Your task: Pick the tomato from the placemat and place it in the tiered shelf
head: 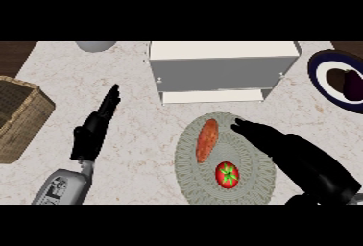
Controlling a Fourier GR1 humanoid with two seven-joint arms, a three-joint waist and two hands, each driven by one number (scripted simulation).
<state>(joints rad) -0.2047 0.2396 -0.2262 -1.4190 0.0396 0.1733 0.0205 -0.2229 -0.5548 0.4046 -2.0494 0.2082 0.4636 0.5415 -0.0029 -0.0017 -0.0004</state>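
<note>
Pale speckled stone counter [135, 139] fills your head view. At twelve o'clock sits the white tiered shelf [223, 72]; a wicker basket [20, 117] is cut off at nine, a dark plate [339, 81] at two, a grey round thing [96, 45] at eleven. No writing shows. At five o'clock the red tomato [227, 174], green star on top, lies on the round placemat [223, 161] beside an orange sweet potato [207, 139]. Your right hand [273, 139] hovers over the mat, fingers extended, holding nothing. Your left hand [96, 129] rests straight-fingered, empty.
</note>
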